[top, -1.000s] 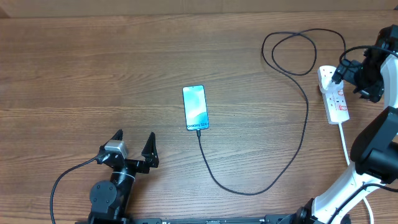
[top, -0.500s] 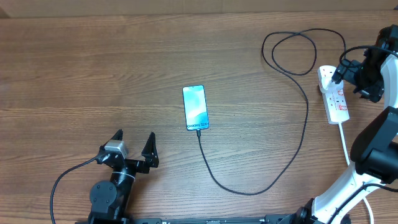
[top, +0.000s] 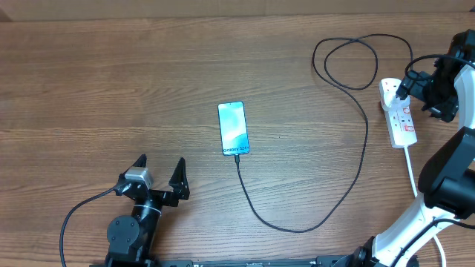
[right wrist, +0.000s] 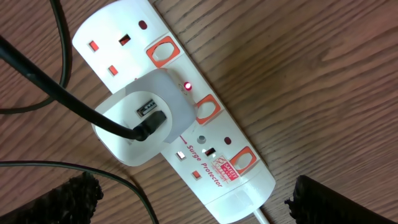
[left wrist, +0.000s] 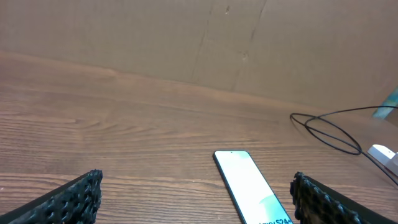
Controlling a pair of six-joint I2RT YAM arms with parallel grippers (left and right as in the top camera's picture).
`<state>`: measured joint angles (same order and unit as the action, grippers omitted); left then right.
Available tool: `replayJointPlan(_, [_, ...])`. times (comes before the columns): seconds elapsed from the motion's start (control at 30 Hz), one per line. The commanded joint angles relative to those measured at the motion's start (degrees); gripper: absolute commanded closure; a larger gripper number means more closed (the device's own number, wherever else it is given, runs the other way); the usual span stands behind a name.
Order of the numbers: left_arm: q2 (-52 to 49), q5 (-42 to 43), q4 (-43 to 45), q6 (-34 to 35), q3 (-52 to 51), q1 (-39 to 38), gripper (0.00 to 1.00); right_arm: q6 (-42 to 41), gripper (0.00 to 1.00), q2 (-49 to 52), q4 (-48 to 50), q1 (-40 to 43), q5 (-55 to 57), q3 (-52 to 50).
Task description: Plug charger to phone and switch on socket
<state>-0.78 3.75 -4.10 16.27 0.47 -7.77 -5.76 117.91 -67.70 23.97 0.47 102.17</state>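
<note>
Nearest to us, the left gripper (top: pixel 160 161) hovers over the brown wood-grain table (top: pixel 111 74), its black ridged fingers (left wrist: pixel 74 199) spread wide with nothing between them. Just beyond lies the slim black-edged phone (top: pixel 233 128), flat, its pale blue screen lit. The left wrist view reads part of the lettering "S24" at its near end, and it also shows a brown cardboard wall (left wrist: pixel 124 31) behind the table.

From above we see the thin black charger (top: pixel 364 141) meet the phone's near short edge, sweep right and coil into a loop at the far side.

At the far right the white elongated socket (top: pixel 401 115) lies under the right gripper (right wrist: pixel 194 186), whose jaws are parted wide, one on either side, holding nothing. The right wrist view shows the cable's black plug seated in a white adapter (right wrist: pixel 140 134) in the middle outlet, and a small red light (right wrist: pixel 187 86) glowing beside a red-framed switch.
</note>
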Motion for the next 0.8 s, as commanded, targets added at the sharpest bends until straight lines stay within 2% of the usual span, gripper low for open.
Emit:
replayJointPlan(0.0, [0.5,-0.8,-0.2,-1.1,-0.2,0.3,0.0,0.2,0.0,-2.0,0.2,0.2,0.5,-0.2])
replayJointPlan(0.37, [0.5,-0.8,-0.2,-1.1,-0.2,0.3,0.01,0.2,0.0,-6.1,0.2,-0.8,0.5,-0.2])
replayJointPlan(0.77, [0.5,-0.8,-0.2,-1.1,-0.2,0.3,0.0,0.2,0.0,-30.3,0.2,-5.5,0.5,-0.2])
